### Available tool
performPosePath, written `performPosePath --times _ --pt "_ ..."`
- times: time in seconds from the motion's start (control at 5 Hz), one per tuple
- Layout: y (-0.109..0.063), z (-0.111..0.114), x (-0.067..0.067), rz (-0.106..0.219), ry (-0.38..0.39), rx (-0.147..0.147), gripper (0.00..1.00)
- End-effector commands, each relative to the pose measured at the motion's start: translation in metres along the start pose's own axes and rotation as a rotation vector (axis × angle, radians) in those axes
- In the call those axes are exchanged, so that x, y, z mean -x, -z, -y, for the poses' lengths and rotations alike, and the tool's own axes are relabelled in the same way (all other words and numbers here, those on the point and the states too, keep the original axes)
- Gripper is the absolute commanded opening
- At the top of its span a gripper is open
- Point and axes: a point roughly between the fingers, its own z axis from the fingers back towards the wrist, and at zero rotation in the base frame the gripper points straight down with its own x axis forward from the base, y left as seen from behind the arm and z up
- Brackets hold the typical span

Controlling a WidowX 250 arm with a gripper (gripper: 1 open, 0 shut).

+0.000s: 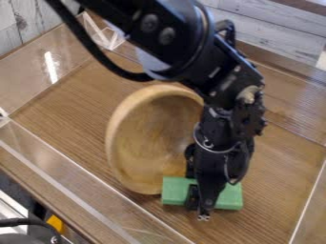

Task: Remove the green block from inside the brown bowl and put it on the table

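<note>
Most of the job looks done to us. We've only got the one camera view, so here's what it gives.

Our gripper points straight down and is clamped on the block, pinching it across the middle. The block is outside the bowl now, down low by the bowl's near right rim, and it seems to be sitting on or just above the table. We honestly can't tell if its underside is touching the wood, since the fingers and the shadow hide that edge.

Odd bit: the bowl is tipped up on its side, inside facing right toward the arm, and its lower rim looks like it's touching the block or right beside it. So the bowl isn't resting flat.

What's left, as we see it: get the block settled flat on the table, let go, and pull the arm away. We'd guess the tipped bowl could rock or drop back once the block and gripper clear out, so that's the thing to watch.
</note>
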Motion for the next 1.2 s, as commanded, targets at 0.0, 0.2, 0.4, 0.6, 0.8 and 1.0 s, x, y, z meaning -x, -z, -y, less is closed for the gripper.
performPosePath --times 0.0,0.2,0.4,0.6,0.8,1.0 --pt "-0.009 -0.005 0.003 0.03 -0.021 -0.023 0.0" --pt "-0.01 -0.002 -0.002 0.03 -0.032 -0.025 0.0" --pt "-0.011 0.002 -0.007 0.031 -0.043 -0.025 0.0" --pt "-0.01 -0.004 -0.016 0.032 -0.037 -0.025 0.0" --pt "-0.013 -0.008 -0.019 0.031 -0.027 -0.022 1.0" --pt "-0.016 -0.016 -0.022 0.032 -0.025 -0.027 1.0"
